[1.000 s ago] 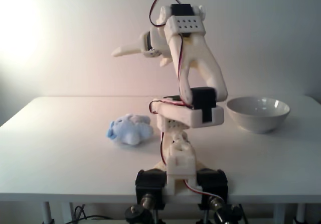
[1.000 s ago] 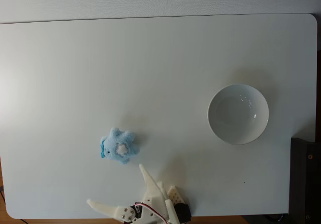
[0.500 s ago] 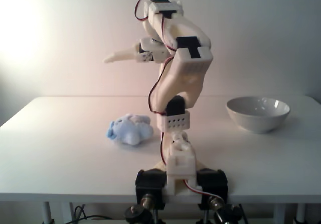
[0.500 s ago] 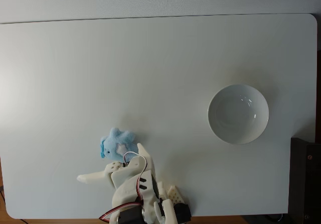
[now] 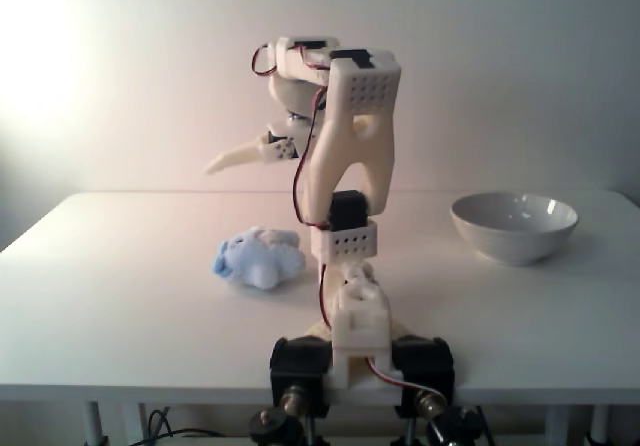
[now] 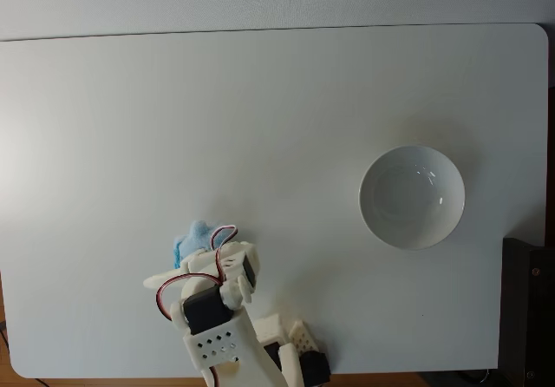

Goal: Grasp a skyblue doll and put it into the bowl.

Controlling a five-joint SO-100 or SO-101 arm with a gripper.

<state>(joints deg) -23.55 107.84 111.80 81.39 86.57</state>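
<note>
1. Closest to the front camera I see one arm base (image 5: 360,351) clamped at the near table edge, with two black clamp blocks either side of it; no writing or brand mark on it that I can read.
2. From there my one white arm (image 5: 348,156) rises upright, a red cable looping along it. In the view from above, the arm (image 6: 217,318) reaches up from the bottom edge and covers the lower part of the toy.
3. The gripper (image 5: 255,149) hangs in the air, above the doll and clear of the table. One pale finger (image 5: 232,157) points out to the left in the front view. The jaws stand wide open, though the second finger is hidden behind the wrist; nothing shows between them.
4. One skyblue doll (image 5: 258,257) lies on the table just left of the arm in the front view, untouched. From above, only its upper part (image 6: 192,240) peeks out beside the wrist.
5. One bowl (image 5: 514,226) stands upright farther back on the right, well apart from the doll; from above, the bowl (image 6: 412,197) holds nothing and carries no label.
6. One white table (image 6: 260,101) carries all of it.
</note>
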